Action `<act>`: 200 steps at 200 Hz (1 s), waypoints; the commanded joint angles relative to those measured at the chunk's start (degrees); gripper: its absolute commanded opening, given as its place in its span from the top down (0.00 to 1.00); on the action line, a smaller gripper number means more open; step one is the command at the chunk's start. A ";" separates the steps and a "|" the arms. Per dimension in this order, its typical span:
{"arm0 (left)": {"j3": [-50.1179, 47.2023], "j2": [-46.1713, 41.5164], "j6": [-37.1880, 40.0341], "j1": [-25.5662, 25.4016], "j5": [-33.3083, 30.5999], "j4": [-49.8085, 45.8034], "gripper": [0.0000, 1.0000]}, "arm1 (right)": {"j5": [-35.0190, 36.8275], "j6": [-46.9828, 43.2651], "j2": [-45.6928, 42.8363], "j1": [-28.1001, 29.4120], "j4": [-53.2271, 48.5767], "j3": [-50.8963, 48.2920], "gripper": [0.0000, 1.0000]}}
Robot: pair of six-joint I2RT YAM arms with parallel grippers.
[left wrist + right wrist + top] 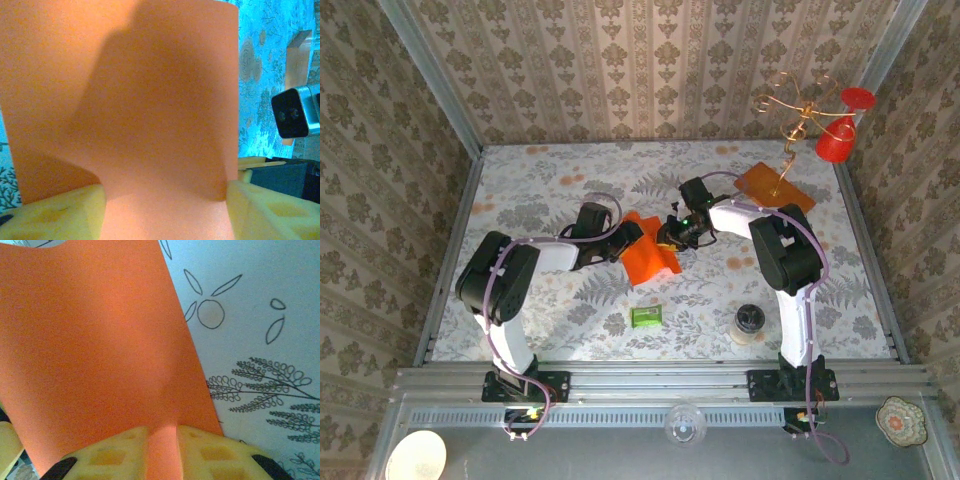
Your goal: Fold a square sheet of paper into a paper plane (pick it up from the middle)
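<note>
Currently the square sheet of paper [650, 258] sits near the middle of the floral-patterned surface [560, 190], between the two arms, and both tools reach it from opposite sides. From the top camera, the left tool [628, 240] meets the sheet's left edge and the right tool [672, 237] meets its upper right edge. The bright orange paper looks rumpled and partly raised rather than flat. In the left wrist view, the left tool [166, 212] has its yellow pads [50, 217] standing fairly wide, one on each side of a bowed part of the sheet [150, 110]. The paper narrows to a waist between the pads, but this tool is not clamped on the paper. In the right wrist view, the right tool [162, 455] has its yellow pads [107, 457] drawn close together, with a thin strip of the sheet [95, 350] pinched in the slim gap between them. The rest of the paper fans out away from the camera above the printed surface [260, 315]. Nearer the arm bases, a small green packet [646, 317] lies just below the sheet, apart from it. A small jar [750, 322] stands to its right, beside the right arm. Toward the far right corner, a brownish-orange board [760, 180] lies flat, carrying a gold wire stand [790, 105], with a red cup beside the board.
</note>
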 commanded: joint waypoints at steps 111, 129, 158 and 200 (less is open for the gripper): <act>3.16 2.41 3.42 -0.23 -2.84 -17.18 0.35 | -8.06 4.27 2.99 2.79 5.16 -1.82 0.75; 3.99 2.45 4.05 -0.12 -2.84 -18.21 0.38 | -8.32 4.10 2.03 2.71 5.31 -2.16 0.75; 5.38 1.80 5.83 0.23 -2.58 -19.55 0.51 | -8.20 4.16 -1.00 1.45 6.98 -3.72 0.75; 5.47 -2.04 9.48 1.65 -1.18 -18.39 0.66 | -8.20 5.50 -9.13 -3.06 13.76 -10.27 0.70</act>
